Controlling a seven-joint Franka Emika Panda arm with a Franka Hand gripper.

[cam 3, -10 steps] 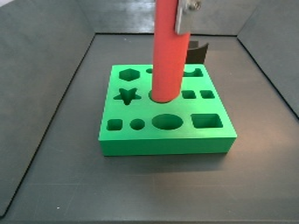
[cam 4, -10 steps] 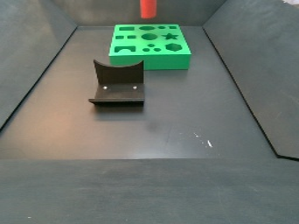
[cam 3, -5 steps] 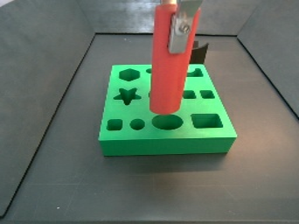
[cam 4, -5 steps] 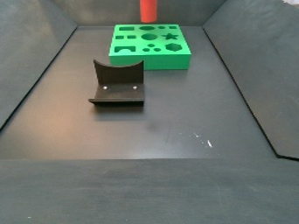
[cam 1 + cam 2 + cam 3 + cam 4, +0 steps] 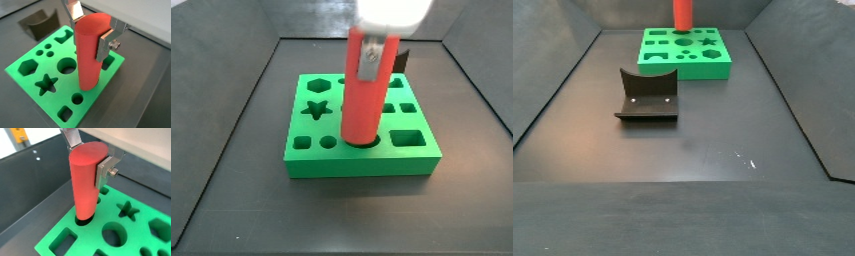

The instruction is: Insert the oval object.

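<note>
The oval object point(image 5: 361, 95) stands upright with its lower end at the oval hole of the green block point(image 5: 305, 160). The end effector point(image 5: 91, 31) is clamped on its upper part. The fixture point(image 5: 647, 97) stands well apart on the table point(image 5: 714, 150).

Fixture point(image 5: 647, 97) stands on dark table point(image 5: 714, 140), near side of green block point(image 5: 687, 52), well apart from it. Grey walls enclose table on all four sides.

Both side views face the green block point(image 5: 361, 140) from opposite ends
</note>
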